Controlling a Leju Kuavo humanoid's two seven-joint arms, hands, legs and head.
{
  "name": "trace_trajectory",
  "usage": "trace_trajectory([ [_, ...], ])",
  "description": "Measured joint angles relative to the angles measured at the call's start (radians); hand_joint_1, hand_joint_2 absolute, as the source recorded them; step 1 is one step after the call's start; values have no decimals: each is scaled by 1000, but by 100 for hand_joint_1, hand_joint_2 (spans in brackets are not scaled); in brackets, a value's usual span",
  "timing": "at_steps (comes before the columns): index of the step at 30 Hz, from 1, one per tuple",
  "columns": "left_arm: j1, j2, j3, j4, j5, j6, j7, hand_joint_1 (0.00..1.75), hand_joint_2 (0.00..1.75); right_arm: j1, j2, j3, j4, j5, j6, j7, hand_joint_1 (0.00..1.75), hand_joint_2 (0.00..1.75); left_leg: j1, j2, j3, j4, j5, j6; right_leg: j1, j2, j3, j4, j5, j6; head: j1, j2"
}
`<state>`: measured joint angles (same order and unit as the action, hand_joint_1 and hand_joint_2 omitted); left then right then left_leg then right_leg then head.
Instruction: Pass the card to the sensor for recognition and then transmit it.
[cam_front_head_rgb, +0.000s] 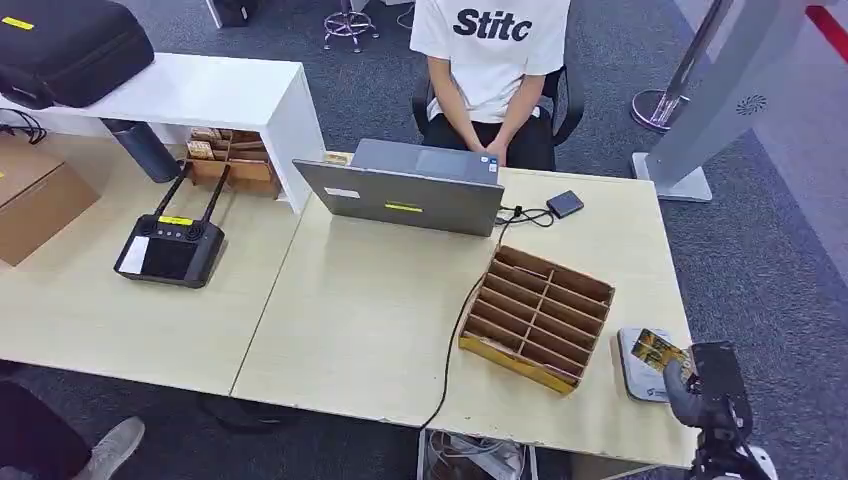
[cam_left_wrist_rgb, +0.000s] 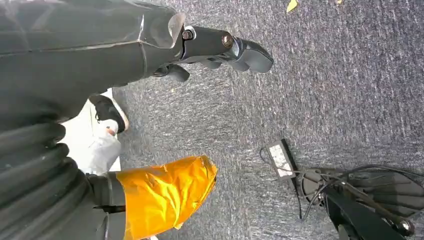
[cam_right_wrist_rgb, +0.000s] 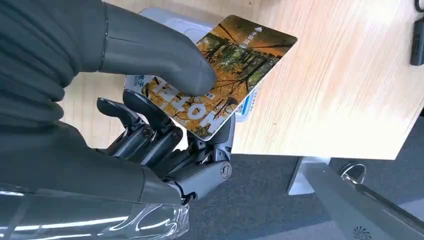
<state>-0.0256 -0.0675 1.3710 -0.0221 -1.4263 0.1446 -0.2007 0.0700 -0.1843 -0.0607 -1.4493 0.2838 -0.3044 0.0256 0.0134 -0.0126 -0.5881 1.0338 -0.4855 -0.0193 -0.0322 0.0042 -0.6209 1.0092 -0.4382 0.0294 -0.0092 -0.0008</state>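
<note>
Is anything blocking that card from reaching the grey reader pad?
Nothing visible does. The right robot hand pinches the card just above the sensor at the table's corner, with no object between them.

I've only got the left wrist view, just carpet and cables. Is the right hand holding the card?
Observer: Yes. The right hand pinches the card between its thumb and fingers.
Operator: Is it at the sensor yet?
Observer: In the right wrist view the card is above the sensor, a pale pad near the desk's right edge; I cannot tell whether they touch.
Operator: Who takes it after?
Observer: A person in a white shirt sits across the desk, behind a laptop.
Operator: Anything in between?
Observer: A wooden divider box stands between the sensor and the laptop.
</note>
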Motion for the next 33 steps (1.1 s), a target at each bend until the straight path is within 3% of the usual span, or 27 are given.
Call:
trace_trajectory([
  [5,0,0,-2,0,0,2,0,0,175,0,0,-4,0,51,-20,-2,175,175,0,0,0,0,0,0,0,0,0,0,0,0,0,0],
  [9,0,0,-6,0,1,4,9,0,175,0,0,-4,1,234,-82,33,175,175,0,0,0,0,0,0,0,0,0,0,0,0,0,0],
  [15,0,-1,-19,0,8,5,19,0,175,2,-3,-4,8,396,-85,78,175,175,0,0,0,0,0,0,0,0,0,0,0,0,0,0],
  [33,0,-9,-30,0,15,5,29,0,175,12,-3,-7,10,428,-67,91,175,175,0,0,0,0,0,0,0,0,0,0,0,0,0,0],
])
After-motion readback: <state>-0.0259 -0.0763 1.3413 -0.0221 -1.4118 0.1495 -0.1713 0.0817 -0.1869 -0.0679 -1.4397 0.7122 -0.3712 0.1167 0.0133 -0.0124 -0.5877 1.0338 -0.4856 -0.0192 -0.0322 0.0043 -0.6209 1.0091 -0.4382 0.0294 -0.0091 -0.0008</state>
